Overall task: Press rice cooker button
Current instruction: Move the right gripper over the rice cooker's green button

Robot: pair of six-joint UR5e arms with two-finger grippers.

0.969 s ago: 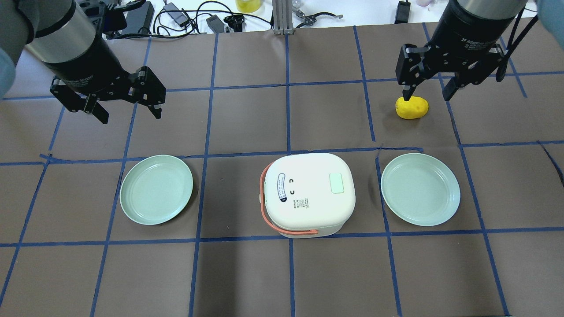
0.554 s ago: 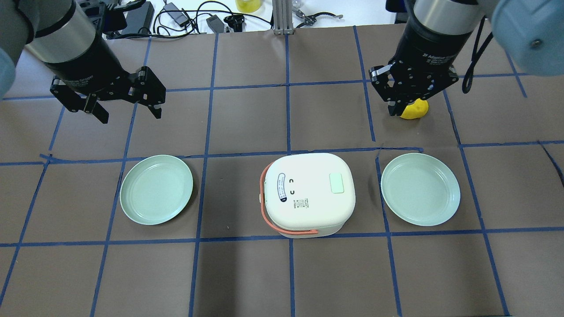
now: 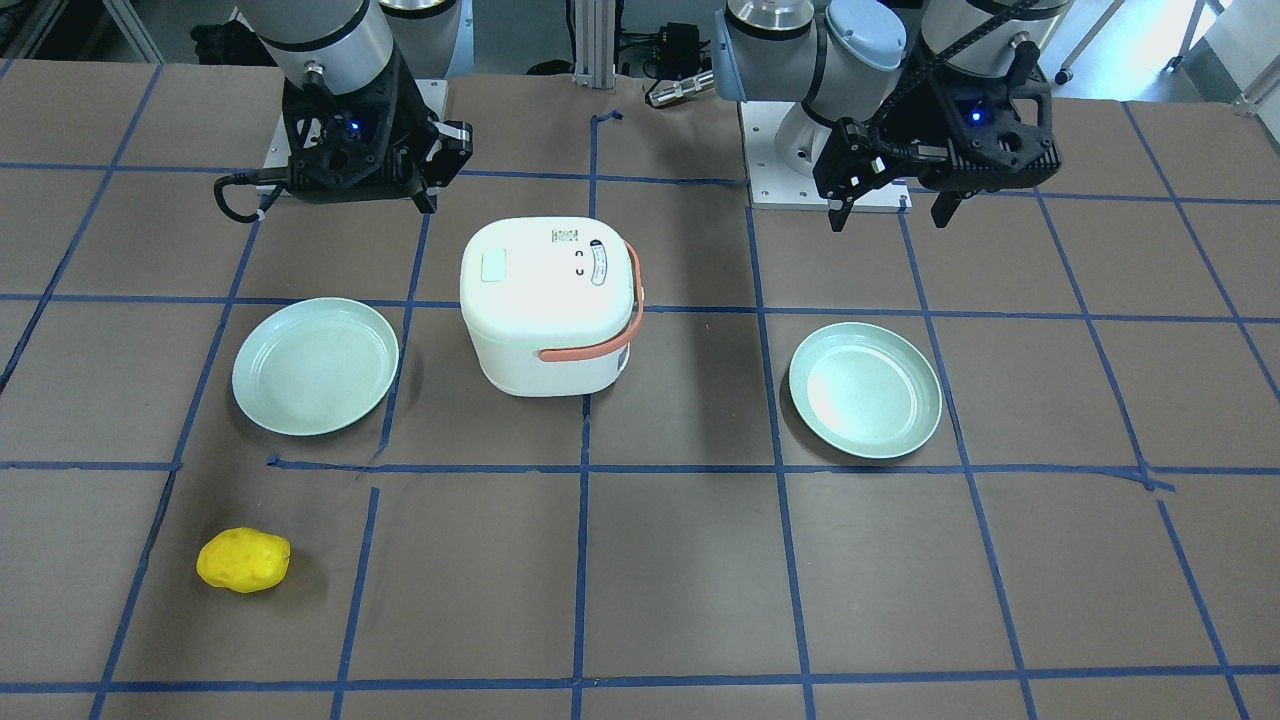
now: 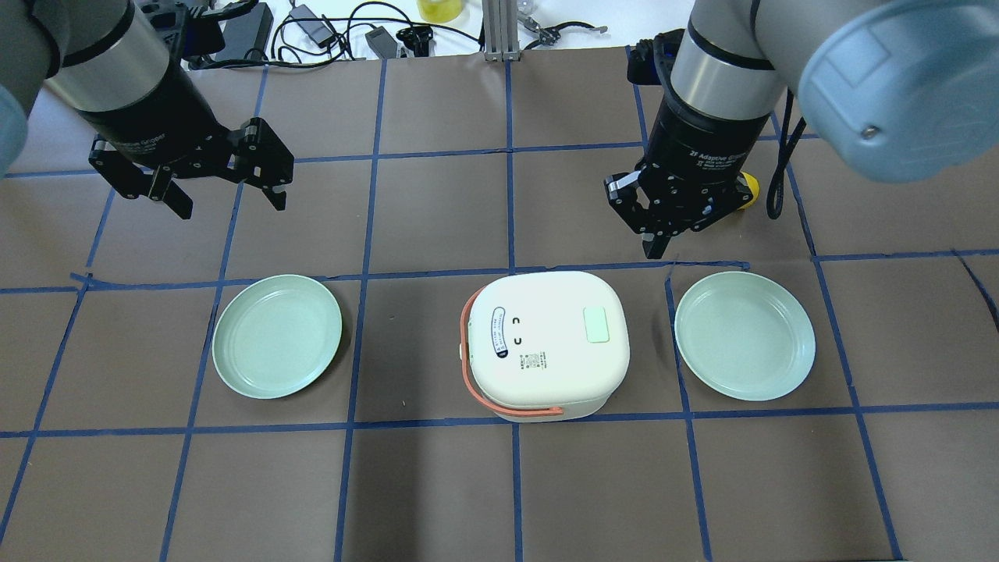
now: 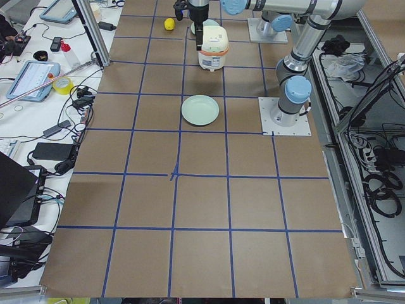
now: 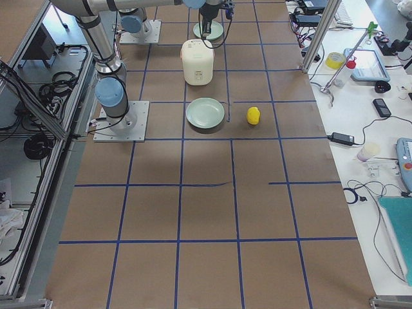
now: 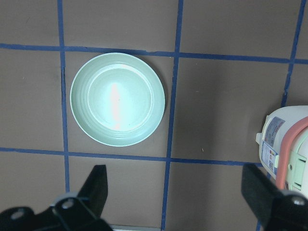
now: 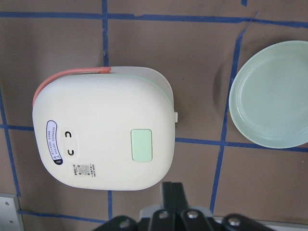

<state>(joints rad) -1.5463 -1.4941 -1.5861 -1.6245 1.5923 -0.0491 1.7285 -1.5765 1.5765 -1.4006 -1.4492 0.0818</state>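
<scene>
1. The table (image 4: pixel 437 211) is covered with brown paper and divided into squares by blue tape. Past its far edge, the overhead view shows black cables (image 4: pixel 328 31) on a white bench.
2. The rice cooker (image 4: pixel 546 343) stands in the middle of the table, between the left plate (image 4: pixel 277 336) and the right plate (image 4: pixel 745 336), both pale green. Its lid is down and its orange handle (image 4: pixel 482 394) lies along its side.
3. The button (image 8: pixel 142 144) is a pale green rectangle on the lid, on the side toward the right plate. The right wrist view shows it most clearly.
4. The right gripper (image 4: pixel 652 248) hangs over the table just beyond the far edge of the cooker, on the button's side and apart from it. Its jaws are pressed together and hold nothing.
5. A yellow object (image 3: pixel 243 560) is almost hidden behind the right gripper in the overhead view. The front-facing view shows it whole, lying alone on the table, well apart from the cooker.
6. The left gripper (image 4: pixel 232 204) hangs above the table beyond the left plate. Its jaws are wide apart and empty. The left wrist view looks down on this plate and shows only a slice of the cooker at its edge.
7. In the exterior left view the cooker is small and far away, and the left arm stands partly in front of it.
</scene>
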